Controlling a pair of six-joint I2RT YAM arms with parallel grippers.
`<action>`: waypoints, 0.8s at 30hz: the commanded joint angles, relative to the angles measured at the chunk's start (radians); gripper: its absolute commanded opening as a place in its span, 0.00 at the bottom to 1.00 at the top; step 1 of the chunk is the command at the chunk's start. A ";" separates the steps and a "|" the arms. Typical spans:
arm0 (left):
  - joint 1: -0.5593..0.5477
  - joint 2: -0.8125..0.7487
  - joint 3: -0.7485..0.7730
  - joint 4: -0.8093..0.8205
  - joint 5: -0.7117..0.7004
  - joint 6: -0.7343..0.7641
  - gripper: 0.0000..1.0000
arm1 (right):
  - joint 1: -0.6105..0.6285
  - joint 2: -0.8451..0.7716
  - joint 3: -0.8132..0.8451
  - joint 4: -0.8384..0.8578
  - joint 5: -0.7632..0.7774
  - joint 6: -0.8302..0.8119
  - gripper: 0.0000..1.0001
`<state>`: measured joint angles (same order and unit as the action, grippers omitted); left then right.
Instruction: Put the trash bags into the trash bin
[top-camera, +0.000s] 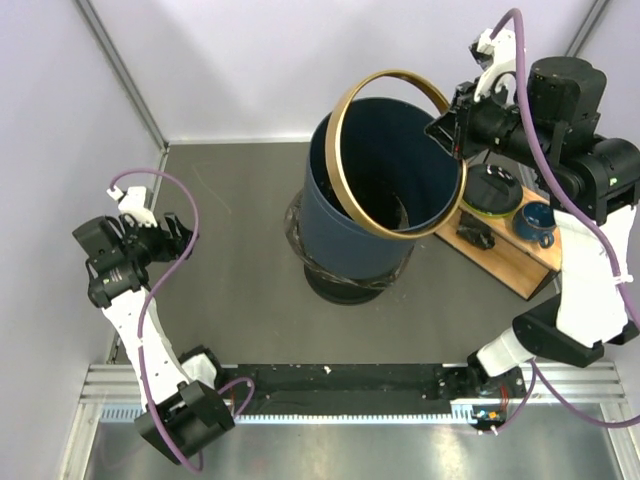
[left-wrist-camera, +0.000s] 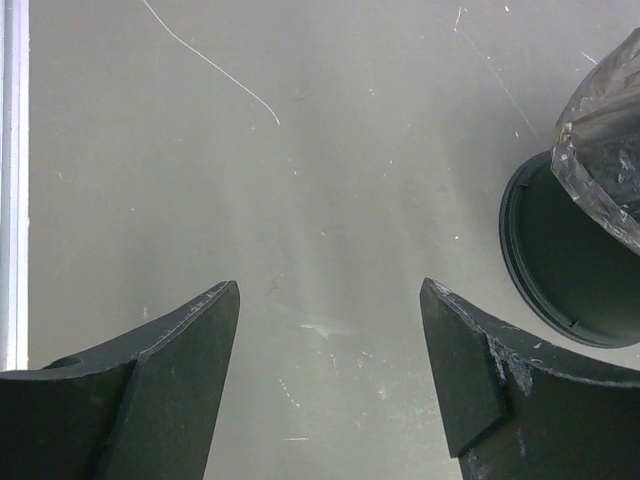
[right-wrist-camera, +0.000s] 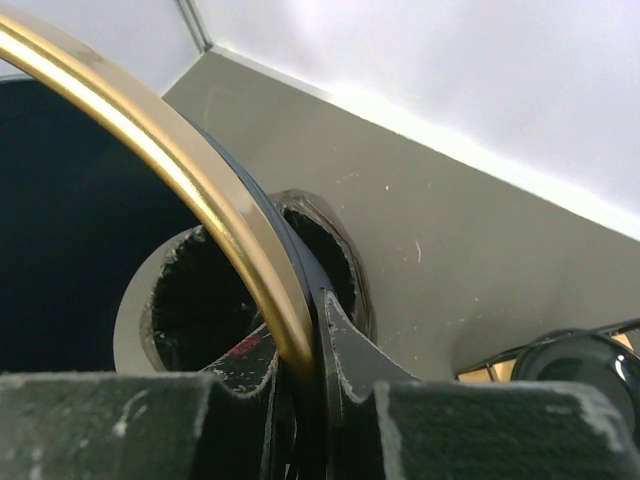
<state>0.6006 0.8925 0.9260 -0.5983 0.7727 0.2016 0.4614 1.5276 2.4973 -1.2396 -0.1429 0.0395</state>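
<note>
So here's my setup: my right gripper (top-camera: 458, 140) is clamped tight on the gold rim (right-wrist-camera: 150, 125) of the trash bin (top-camera: 350, 215). On the right wrist cam the rim runs straight down between my two fingers, one inside the bin and one outside, no gap at all. The bin is tilted, with its mouth tipped up toward the overhead camera and over to my right side, and the inside is just dark. The trash bag (top-camera: 298, 225) isn't in there. It's bunched up around the foot of the bin on the outside, all crinkly and shiny, sitting roughly mid-table (top-camera: 230, 300). Under that there's a round black disc (top-camera: 345, 288) poking out. My left wrist cam catches the edge of the disc and a bit of the film hanging over it. My left gripper (top-camera: 187, 236) is off to the left, well apart from the bin, with its jaws spread wide and nothing between them but bare tabletop. Over on the right, behind the bin, is a wooden board (top-camera: 510, 262) with a small blue cup (top-camera: 535, 222) on it.
</note>
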 joint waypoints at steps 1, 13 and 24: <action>-0.002 0.003 -0.006 0.029 -0.003 0.030 0.79 | -0.010 0.017 0.052 0.153 -0.037 0.074 0.00; -0.002 0.037 -0.004 0.032 -0.012 0.042 0.79 | -0.009 0.085 0.041 0.210 0.013 0.026 0.00; -0.002 0.056 0.014 -0.001 0.017 0.065 0.79 | -0.009 0.129 -0.005 0.216 -0.020 0.028 0.03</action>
<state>0.6006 0.9516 0.9253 -0.5995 0.7620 0.2375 0.4610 1.6501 2.4985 -1.1481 -0.1440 0.0372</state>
